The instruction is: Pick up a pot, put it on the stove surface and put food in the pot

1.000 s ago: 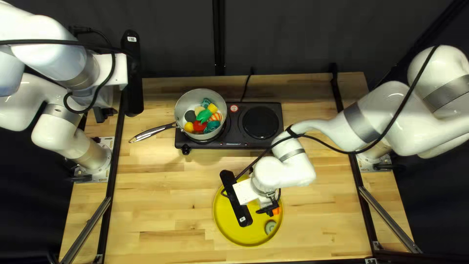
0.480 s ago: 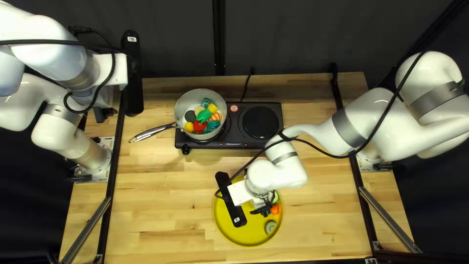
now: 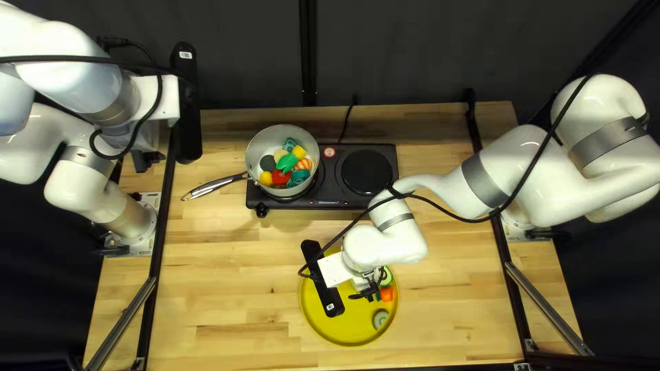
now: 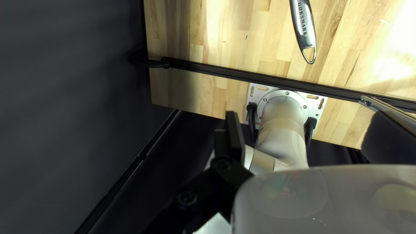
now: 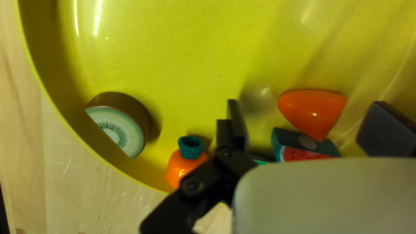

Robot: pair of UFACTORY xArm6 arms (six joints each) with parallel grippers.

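Note:
The silver pot (image 3: 257,152), holding several toy foods, rests on the left burner of the black stove (image 3: 337,196). My right gripper (image 3: 366,291) is over the yellow plate (image 3: 307,312). In the right wrist view my right gripper (image 5: 308,111) is open, with an orange piece (image 5: 310,108) and a watermelon slice (image 5: 303,154) below, between its spread fingers. Outside them lie an orange food with a teal top (image 5: 185,167) and a half kiwi (image 5: 119,125). My left gripper (image 3: 145,161) hangs at the table's left; in the left wrist view that gripper (image 4: 308,121) stands open, holding nothing.
The pot's handle (image 3: 213,185) sticks out leftward over the wooden table (image 3: 227,295); its end (image 4: 305,34) shows in the left wrist view. A bare burner (image 3: 366,172) is to the pot's right. My right forearm reaches across from the right, a black cable looping along it.
My right gripper has shifted a little leftward over the plate, uncovering more of the orange and green foods at its right side. The left arm and the pot have stayed still.

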